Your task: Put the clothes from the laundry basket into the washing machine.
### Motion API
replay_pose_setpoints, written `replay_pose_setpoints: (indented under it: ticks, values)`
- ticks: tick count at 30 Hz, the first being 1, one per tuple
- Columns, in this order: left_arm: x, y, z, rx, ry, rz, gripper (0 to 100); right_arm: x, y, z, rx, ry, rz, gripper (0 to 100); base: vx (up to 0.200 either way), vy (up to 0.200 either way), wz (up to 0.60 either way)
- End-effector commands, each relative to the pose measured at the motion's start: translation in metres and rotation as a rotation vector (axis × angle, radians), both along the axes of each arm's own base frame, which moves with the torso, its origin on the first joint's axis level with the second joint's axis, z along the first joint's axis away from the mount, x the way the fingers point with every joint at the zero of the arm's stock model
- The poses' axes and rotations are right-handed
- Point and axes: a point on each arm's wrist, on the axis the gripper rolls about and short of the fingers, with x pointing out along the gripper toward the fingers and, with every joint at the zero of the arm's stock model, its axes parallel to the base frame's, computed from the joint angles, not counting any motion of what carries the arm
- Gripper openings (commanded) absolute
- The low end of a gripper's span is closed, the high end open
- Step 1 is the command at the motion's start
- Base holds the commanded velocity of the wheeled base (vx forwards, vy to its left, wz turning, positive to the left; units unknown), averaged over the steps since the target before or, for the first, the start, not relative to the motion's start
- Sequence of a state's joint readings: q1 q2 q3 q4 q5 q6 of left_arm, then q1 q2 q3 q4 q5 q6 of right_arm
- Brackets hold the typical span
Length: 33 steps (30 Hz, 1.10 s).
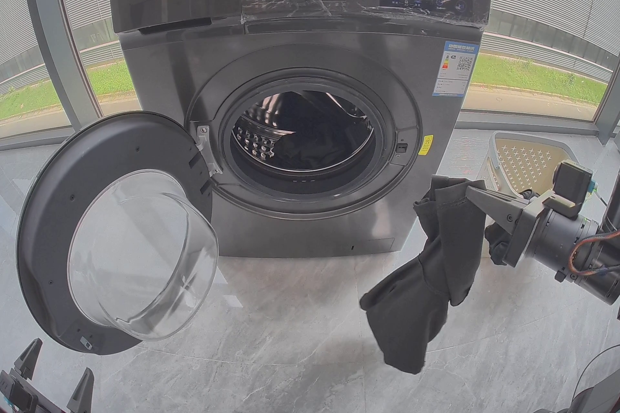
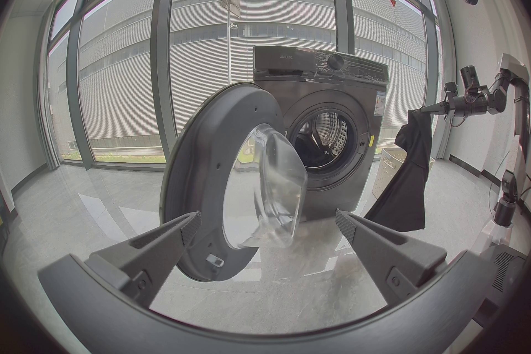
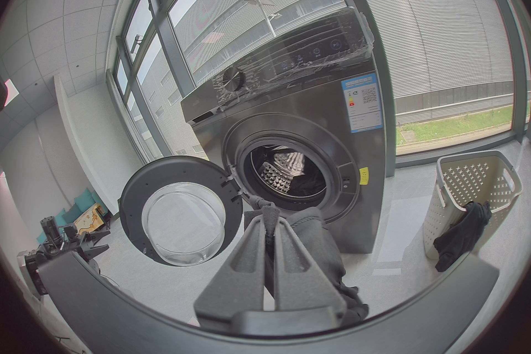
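Left gripper [image 1: 57, 372] sits low at the floor's [image 1: 290, 330] near left corner, its fingers spread and empty, just below the open door [image 1: 97, 188] of the washing machine [image 1: 323, 46]. The right gripper [image 1: 476, 193], over the floor's right side, has its fingers pinched shut on a dark garment [image 1: 420, 298] that hangs from them, right of the drum opening. Dark clothing [image 1: 310, 143] lies inside the drum. By the machine's right side stands the laundry basket [image 3: 475, 178], with another dark piece [image 3: 462, 236] draped over its rim.
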State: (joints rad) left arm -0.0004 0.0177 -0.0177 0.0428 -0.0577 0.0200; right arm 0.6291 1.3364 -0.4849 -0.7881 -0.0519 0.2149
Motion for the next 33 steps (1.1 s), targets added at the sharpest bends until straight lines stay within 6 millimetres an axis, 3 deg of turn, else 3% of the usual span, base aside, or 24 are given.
replay_pose_setpoints:
  ticks: [1,17,23,28,33]
  values:
    - [0.000,0.000,-0.005,0.000,0.000,0.000,100,0.000,0.000,0.000,0.001,0.002,-0.001,0,0.000,-0.200,0.00]
    - [0.000,0.000,-0.005,0.001,0.000,0.000,100,0.000,0.000,-0.001,-0.002,0.005,0.003,0,0.000,-0.013,0.00]
    - [0.000,0.000,-0.005,0.001,0.000,0.000,100,0.003,0.005,-0.002,0.026,0.030,0.020,0,0.200,0.000,0.00]
    - [0.000,0.000,-0.005,0.003,0.000,0.006,100,0.000,0.014,0.004,0.106,0.054,0.057,0,0.000,0.000,0.00]
    - [0.000,0.000,-0.005,0.003,0.000,0.007,100,0.000,0.011,-0.003,0.094,0.082,0.105,0,0.000,0.000,0.00]
